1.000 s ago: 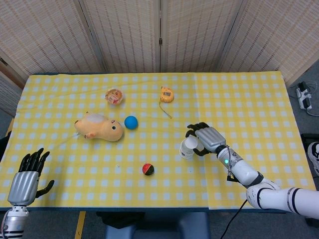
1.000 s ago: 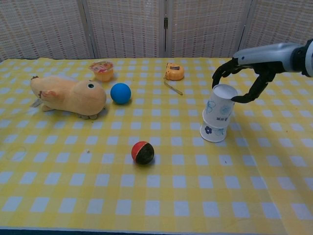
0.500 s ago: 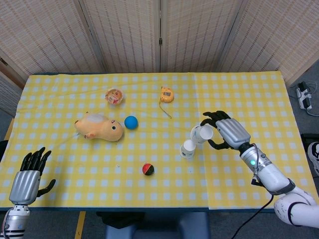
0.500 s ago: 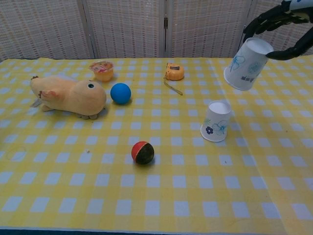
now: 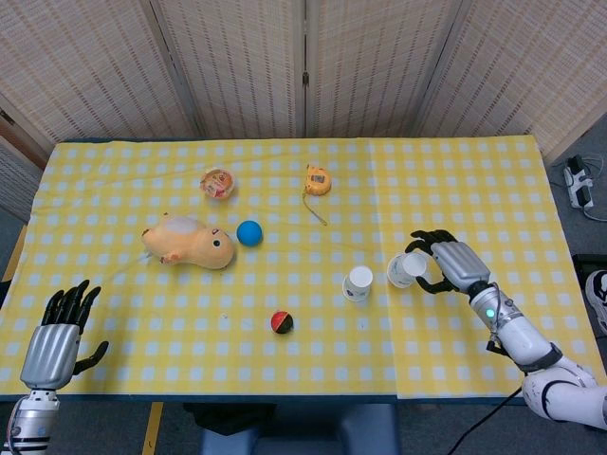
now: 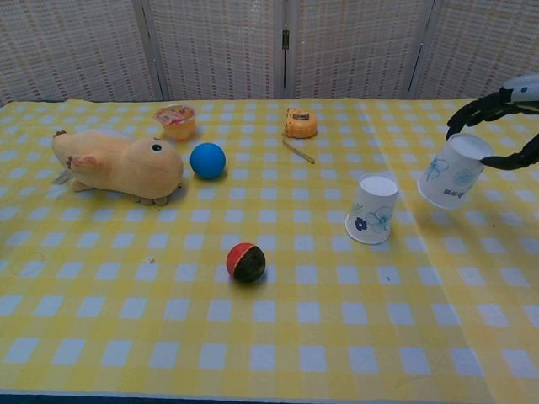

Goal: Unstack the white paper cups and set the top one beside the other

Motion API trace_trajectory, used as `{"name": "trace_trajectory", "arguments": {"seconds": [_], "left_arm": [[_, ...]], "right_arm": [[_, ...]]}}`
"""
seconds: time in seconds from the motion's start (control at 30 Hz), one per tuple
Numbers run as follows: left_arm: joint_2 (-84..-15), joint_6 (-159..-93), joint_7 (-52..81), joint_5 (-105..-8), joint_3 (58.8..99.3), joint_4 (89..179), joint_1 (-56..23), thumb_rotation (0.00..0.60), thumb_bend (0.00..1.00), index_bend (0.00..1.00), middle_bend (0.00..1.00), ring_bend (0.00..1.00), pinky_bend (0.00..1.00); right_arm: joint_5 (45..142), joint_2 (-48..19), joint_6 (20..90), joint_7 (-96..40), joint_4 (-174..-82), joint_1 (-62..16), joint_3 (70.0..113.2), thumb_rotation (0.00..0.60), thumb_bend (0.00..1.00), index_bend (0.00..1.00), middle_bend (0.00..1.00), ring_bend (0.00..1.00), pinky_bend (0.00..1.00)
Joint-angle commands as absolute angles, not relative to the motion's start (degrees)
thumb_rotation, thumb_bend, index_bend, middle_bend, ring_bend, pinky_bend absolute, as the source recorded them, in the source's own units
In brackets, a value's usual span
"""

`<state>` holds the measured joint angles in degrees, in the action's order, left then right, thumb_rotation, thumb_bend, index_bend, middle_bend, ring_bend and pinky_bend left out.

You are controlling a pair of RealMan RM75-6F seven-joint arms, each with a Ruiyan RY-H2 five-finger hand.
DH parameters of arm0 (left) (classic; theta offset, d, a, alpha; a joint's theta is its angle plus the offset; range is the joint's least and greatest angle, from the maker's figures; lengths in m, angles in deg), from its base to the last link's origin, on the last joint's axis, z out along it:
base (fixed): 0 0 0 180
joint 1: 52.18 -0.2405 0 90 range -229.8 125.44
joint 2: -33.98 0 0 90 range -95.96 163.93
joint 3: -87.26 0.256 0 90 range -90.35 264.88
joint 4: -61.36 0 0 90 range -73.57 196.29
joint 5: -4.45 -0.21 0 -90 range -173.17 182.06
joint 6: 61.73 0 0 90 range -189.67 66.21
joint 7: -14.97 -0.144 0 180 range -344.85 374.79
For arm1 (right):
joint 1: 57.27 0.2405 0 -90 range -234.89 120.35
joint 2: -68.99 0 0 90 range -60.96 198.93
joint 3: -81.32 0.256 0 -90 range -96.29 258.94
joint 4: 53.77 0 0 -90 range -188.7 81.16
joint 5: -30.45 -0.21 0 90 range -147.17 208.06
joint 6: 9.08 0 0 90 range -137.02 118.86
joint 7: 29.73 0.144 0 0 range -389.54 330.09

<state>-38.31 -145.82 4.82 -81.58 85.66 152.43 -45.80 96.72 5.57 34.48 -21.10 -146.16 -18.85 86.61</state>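
Note:
One white paper cup (image 5: pixel 358 282) (image 6: pixel 371 209) with blue flower prints stands upside down on the yellow checked cloth, right of centre. My right hand (image 5: pixel 448 264) (image 6: pixel 504 124) holds the second cup (image 5: pixel 405 270) (image 6: pixel 453 171) tilted, just above the cloth and to the right of the standing cup, with a clear gap between the two. My left hand (image 5: pixel 57 332) hangs at the table's near left corner with fingers spread and nothing in it; the chest view does not show it.
A red-and-black ball (image 5: pixel 281 322) (image 6: pixel 245 262) lies near the front, left of the standing cup. A plush toy (image 5: pixel 188 244), blue ball (image 5: pixel 249 233), snack cup (image 5: pixel 218 183) and orange tape measure (image 5: pixel 317 179) sit further back.
My right hand lifted the top cup off the stack, carried it up and to the right, and has now lowered it beside the cup left standing. The left hand barely moved.

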Motion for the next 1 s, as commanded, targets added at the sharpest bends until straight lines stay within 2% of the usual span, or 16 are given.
{"name": "trace_trajectory", "arguments": {"seconds": [0.03, 0.77, 0.9, 1.0], "left_arm": [[-38.21, -145.88, 4.66, -81.51, 85.68, 152.58, -45.87, 0.6, 0.33, 0.04, 0.04, 0.06, 0.0], [-38.34, -145.47, 4.63, -81.19, 85.89, 152.29, -45.9, 0.6, 0.33, 0.04, 0.04, 0.06, 0.0], [-38.44, -145.41, 4.92, -81.12, 85.88, 151.98, -45.9, 0.6, 0.33, 0.04, 0.04, 0.06, 0.0], [-38.55, -145.35, 5.09, -81.12, 85.88, 151.76, -45.86, 0.6, 0.34, 0.04, 0.04, 0.06, 0.0]], "right_arm": [[98.34, 3.14, 34.19, -19.7, -143.78, -19.3, 86.33, 0.6, 0.47, 0.33, 0.14, 0.11, 0.06], [101.01, -2.13, 32.37, -17.64, -139.43, -18.98, 86.93, 0.6, 0.47, 0.32, 0.14, 0.11, 0.06], [100.93, -2.32, 32.17, -18.14, -139.49, -18.99, 86.83, 0.6, 0.47, 0.29, 0.13, 0.11, 0.06], [100.68, -2.23, 31.92, -18.54, -139.63, -19.01, 86.74, 0.6, 0.47, 0.22, 0.13, 0.11, 0.06]]}}
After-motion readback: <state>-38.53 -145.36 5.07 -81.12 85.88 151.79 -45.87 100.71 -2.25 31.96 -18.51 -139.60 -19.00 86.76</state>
